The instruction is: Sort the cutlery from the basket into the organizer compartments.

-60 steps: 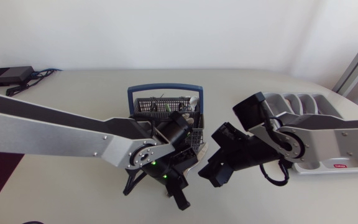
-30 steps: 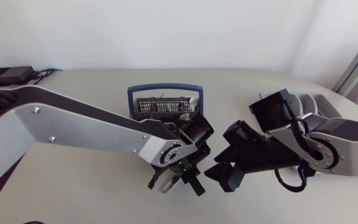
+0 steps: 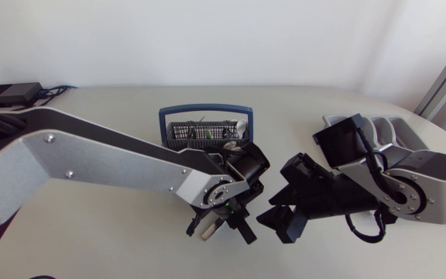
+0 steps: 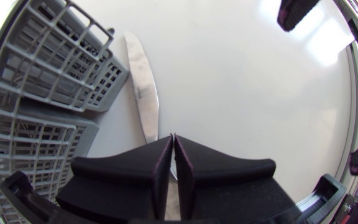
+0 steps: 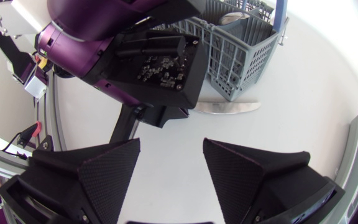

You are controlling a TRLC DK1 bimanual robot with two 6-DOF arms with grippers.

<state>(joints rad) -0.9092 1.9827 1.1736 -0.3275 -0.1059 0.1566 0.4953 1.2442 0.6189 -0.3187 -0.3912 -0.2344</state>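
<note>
Mid pick-up, our left gripper (image 4: pixel 173 149) is pinched shut above the knife (image 4: pixel 140 81) lying on the table just beside the basket (image 4: pixel 48 93), our right gripper (image 5: pixel 169 165) hangs open nearby, and next we must lift it toward the organizer (image 3: pixel 393 128) at the table's right edge.

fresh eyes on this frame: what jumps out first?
The left pincer is shut above a knife, whose blade sticks out ahead of it right beside the basket. Facing it, the right pincer hangs open close by. The organizer sits at the head view's right, partly hidden by that arm.
</note>
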